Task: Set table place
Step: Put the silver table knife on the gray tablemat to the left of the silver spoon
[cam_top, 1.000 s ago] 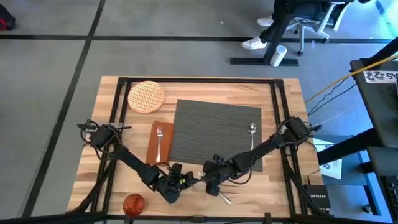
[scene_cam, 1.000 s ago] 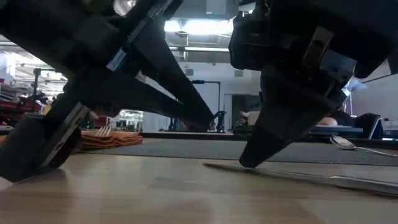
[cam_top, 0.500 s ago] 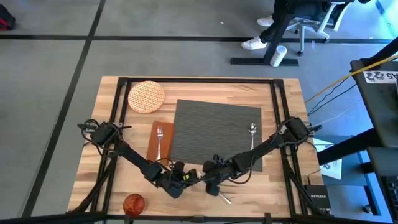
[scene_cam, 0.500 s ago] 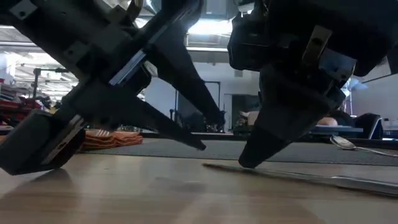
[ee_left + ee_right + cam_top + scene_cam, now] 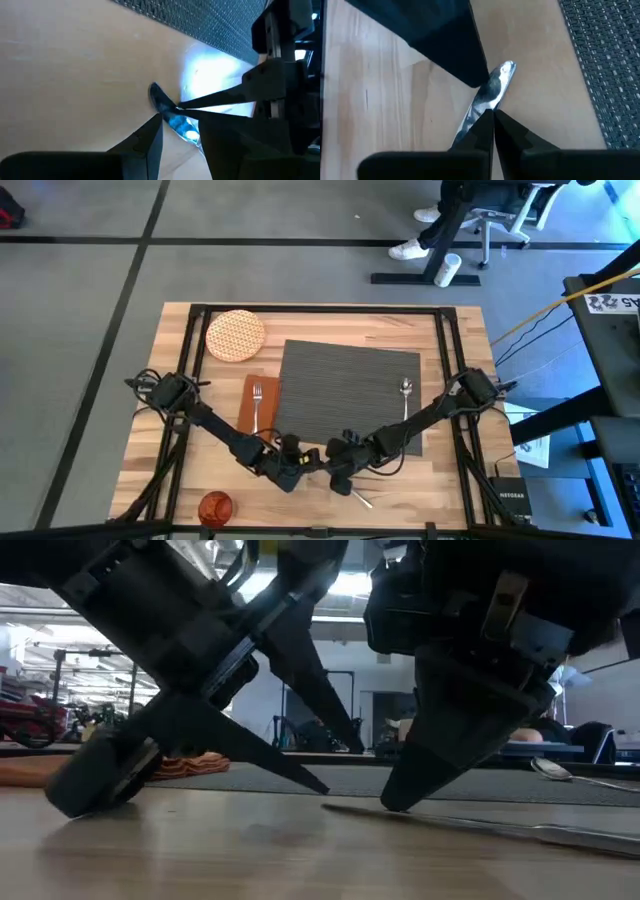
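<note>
Table (image 5: 330,325): light-wood plank top with black rails along its edges; fills the centre of the high view.
Placemat (image 5: 345,385): dark grey ribbed rectangle, centre of the table, slightly right of the middle of the frame.
Left arm: enters from the left edge of the table in the high view and reaches down to the lower centre of the frame.
Right arm: enters from the right edge of the table and reaches down-left to the lower centre, crossing the placemat's lower right corner.
Napkin (image 5: 257,409): long, brown, lying just beside the placemat's left edge.
Plate (image 5: 235,335): round, orange-patterned, upper left of the table, apart from the placemat.
Left gripper (image 5: 298,470): low over bare wood just below the placemat's lower edge; fingers (image 5: 150,137) parted narrowly on either side of the knife tip, and contact cannot be told.
Right gripper (image 5: 492,116): immediately right of the left gripper in the high view; fingertips pinched together on the knife blade.
Cup (image 5: 215,506): small, orange, lower left of the table near the front edge.
Knife (image 5: 487,95): silver, flat on the wood below the placemat, lower centre of the high view.
Fork (image 5: 256,406): silver, lying lengthwise on the napkin.
Spoon (image 5: 405,396): silver, on the placemat near its right edge.
</note>
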Action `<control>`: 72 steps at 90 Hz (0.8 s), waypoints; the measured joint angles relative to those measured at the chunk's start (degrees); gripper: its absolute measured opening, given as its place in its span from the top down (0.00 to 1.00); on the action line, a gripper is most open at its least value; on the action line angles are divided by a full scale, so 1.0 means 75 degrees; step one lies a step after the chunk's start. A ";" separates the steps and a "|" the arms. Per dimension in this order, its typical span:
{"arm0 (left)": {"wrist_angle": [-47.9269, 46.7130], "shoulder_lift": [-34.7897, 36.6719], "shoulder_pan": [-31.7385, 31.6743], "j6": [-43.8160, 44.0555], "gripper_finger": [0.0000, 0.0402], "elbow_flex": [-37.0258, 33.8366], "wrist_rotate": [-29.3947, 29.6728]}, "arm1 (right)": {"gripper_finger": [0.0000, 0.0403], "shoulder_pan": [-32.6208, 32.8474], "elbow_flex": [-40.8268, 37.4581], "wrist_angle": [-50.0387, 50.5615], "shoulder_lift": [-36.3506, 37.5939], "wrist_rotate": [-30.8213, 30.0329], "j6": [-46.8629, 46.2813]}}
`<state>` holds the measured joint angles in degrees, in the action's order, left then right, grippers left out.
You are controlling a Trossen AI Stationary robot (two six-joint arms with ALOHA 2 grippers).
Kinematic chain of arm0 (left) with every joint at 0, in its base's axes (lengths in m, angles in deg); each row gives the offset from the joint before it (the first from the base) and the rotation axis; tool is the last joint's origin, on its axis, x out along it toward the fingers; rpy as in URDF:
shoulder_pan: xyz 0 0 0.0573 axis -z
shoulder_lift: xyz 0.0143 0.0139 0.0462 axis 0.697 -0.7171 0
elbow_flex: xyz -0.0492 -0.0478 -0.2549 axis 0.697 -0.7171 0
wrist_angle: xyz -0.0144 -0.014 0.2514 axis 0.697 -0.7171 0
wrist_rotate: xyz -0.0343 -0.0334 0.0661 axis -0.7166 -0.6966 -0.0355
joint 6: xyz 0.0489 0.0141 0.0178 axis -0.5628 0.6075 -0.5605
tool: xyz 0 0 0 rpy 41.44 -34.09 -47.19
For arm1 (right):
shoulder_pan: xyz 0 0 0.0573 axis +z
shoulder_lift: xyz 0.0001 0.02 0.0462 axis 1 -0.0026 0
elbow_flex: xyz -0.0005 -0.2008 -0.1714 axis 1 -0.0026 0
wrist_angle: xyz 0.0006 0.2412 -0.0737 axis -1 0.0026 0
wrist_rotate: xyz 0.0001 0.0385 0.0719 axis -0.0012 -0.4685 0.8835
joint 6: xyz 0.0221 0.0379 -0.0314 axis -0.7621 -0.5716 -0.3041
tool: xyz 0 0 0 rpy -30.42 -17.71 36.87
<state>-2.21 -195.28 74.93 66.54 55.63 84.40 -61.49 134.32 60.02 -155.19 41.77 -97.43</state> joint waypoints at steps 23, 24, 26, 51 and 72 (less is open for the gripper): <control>-0.0244 0.0013 -0.0013 0.0116 0.73 0.0013 -0.0446 | 1.00 0.0000 0.0000 -0.0078 -0.0053 0.0030 -0.0137; -0.0247 0.0013 -0.0014 0.0120 0.73 0.0013 -0.0472 | 1.00 0.0000 0.0000 -0.0101 -0.0067 0.0028 -0.0138; -0.0252 0.0013 -0.0014 0.0139 0.73 0.0014 -0.0525 | 1.00 0.0000 0.0003 -0.0137 -0.0084 0.0024 -0.0147; -0.0512 0.0013 0.0015 0.0274 0.73 0.0039 -0.1162 | 1.00 0.0009 0.0020 -0.0229 -0.0187 0.0181 -0.0168; -0.0496 0.0013 0.0033 0.0272 0.73 0.0042 -0.1291 | 1.00 0.0009 0.0020 -0.0223 -0.0191 0.0176 -0.0185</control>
<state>-5.93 -195.18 75.18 68.58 55.94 74.72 -61.43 134.47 58.35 -156.62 43.08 -98.82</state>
